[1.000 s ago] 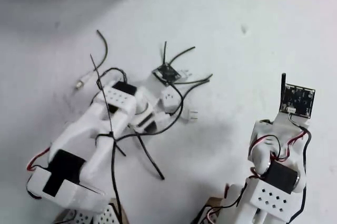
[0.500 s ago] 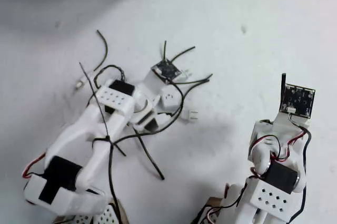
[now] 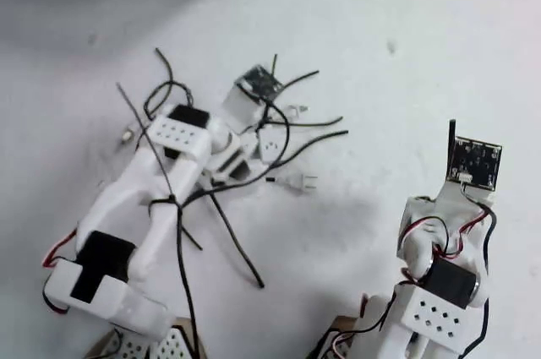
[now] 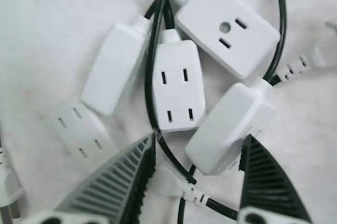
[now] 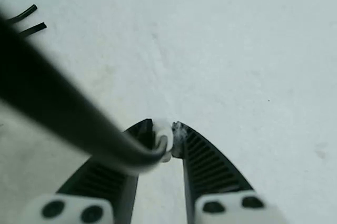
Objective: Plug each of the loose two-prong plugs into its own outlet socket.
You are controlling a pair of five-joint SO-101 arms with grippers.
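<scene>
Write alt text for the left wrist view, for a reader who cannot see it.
Open fingers of the left gripper flank a white block. Beyond lie white outlet blocks, one double-socket block in the middle, with black cords crossing them.

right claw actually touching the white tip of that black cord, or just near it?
Touching. The right wrist view shows the right claw pinched on the white tip of the black cord, with no gap on either side.

Left claw (image 4: 199,145) spread wide, arm extended; right claw (image 5: 168,128) pinching plug (image 5: 162,138).
</scene>
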